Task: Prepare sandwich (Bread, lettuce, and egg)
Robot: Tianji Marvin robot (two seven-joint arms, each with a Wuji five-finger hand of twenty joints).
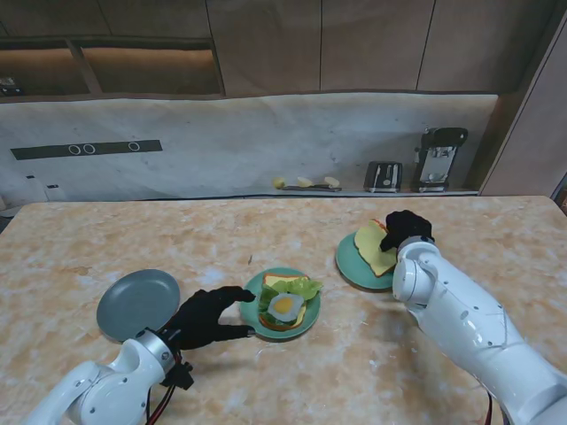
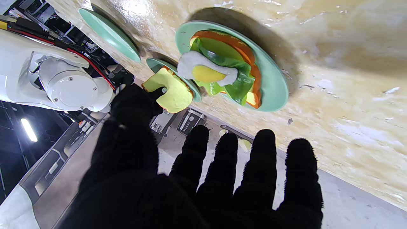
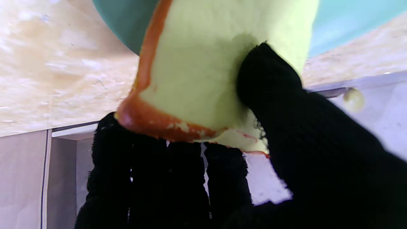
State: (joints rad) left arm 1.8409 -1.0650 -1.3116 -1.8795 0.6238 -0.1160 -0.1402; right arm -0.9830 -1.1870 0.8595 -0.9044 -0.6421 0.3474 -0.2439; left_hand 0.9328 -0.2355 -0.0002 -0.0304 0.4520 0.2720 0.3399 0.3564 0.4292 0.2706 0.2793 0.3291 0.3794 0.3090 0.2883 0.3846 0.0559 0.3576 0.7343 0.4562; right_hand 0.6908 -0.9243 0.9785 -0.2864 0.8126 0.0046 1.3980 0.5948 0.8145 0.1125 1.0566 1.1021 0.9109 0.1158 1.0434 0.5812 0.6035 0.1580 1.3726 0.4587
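Top slice pinched and ready to go, plenty of ways to fumble it

Right hand (image 1: pixel 405 229) is clamped on the bread slice (image 1: pixel 373 245), thumb on one face and fingers on the other, right at one crusty edge, slice partly on the right plate (image 1: pixel 350 262) at about 2 o'clock from the middle plate (image 1: pixel 306 324). That one holds bread, lettuce (image 1: pixel 301 288) and the egg (image 1: pixel 284 306) stacked up. Left hand (image 1: pixel 205 319) sits at 9 o'clock of it, fingers spread, holding nothing. My worry: an edge grip that shallow could let the slice flop or slip mid-carry, and landing it off-centre could shove the egg off. The left fingers near the rim could nudge the plate too.
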